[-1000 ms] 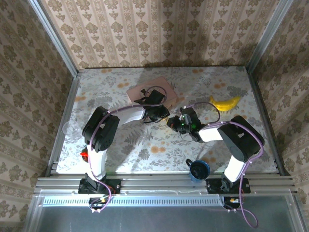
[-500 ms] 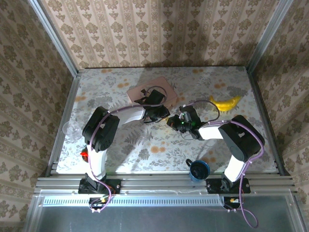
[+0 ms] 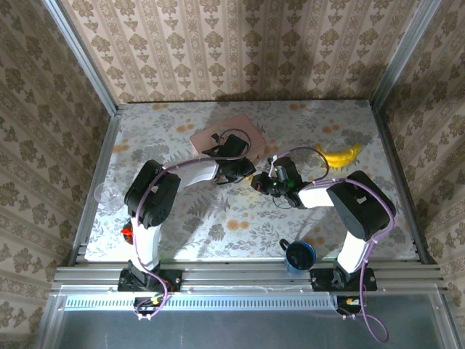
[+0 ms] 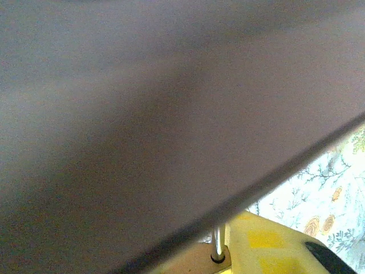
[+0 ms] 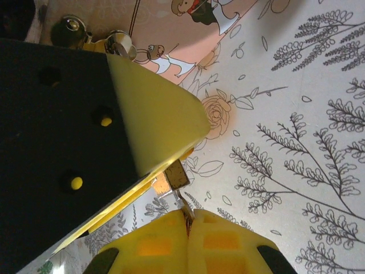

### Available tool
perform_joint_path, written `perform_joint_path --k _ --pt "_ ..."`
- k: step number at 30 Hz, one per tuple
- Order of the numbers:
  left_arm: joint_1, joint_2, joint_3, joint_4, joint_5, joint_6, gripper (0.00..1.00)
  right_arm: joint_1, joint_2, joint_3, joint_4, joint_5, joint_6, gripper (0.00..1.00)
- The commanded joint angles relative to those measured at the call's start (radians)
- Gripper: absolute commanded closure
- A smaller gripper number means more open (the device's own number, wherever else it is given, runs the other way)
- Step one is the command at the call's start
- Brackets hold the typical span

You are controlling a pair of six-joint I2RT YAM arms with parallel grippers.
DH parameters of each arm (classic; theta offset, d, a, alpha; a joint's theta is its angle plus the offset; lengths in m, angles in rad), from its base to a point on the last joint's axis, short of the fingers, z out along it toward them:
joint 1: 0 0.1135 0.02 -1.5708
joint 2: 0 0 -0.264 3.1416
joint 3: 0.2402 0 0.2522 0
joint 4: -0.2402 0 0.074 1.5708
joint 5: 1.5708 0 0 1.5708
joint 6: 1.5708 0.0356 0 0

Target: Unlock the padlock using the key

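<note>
over the last second the right gripper (image 5: 188, 224) has been shifted and re-angled slightly at the wrist, its tips kept at the same spot, while the left gripper (image 3: 247, 174) has been left unmoved. the right gripper is seen pressed fully closed on the thin silvery metal key (image 5: 182, 206), whose blade is met by the tiny brass-bodied padlock (image 5: 175, 173), pinched between the nearly closed left fingers just beside the near edge of the flat pink printed box (image 3: 211, 137). the small adjustment is judged to be the key being lined up with or worked into the keyhole, and no release of the lock is yet shown.
</note>
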Motion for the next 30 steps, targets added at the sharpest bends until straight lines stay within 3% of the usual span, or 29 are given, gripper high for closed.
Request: perform_joint_path --k 1,11,27,30 --pt "-0.048 -0.007 -0.030 -0.048 0.143 -0.001 1.00 -0.020 -0.002 0.044 0.309 0.023 -0.036 1.00" --pt "-0.050 -0.011 -0.027 -0.042 0.157 0.006 1.00 -0.020 0.045 0.103 0.232 0.083 -0.036 0.98" --pt "-0.022 -0.030 -0.049 -0.023 0.119 -0.014 1.00 -0.019 -0.049 0.009 0.087 0.086 -0.080 0.53" --pt "-0.018 -0.031 -0.047 -0.022 0.113 -0.013 1.00 -0.019 -0.084 -0.031 0.083 0.088 -0.077 0.49"
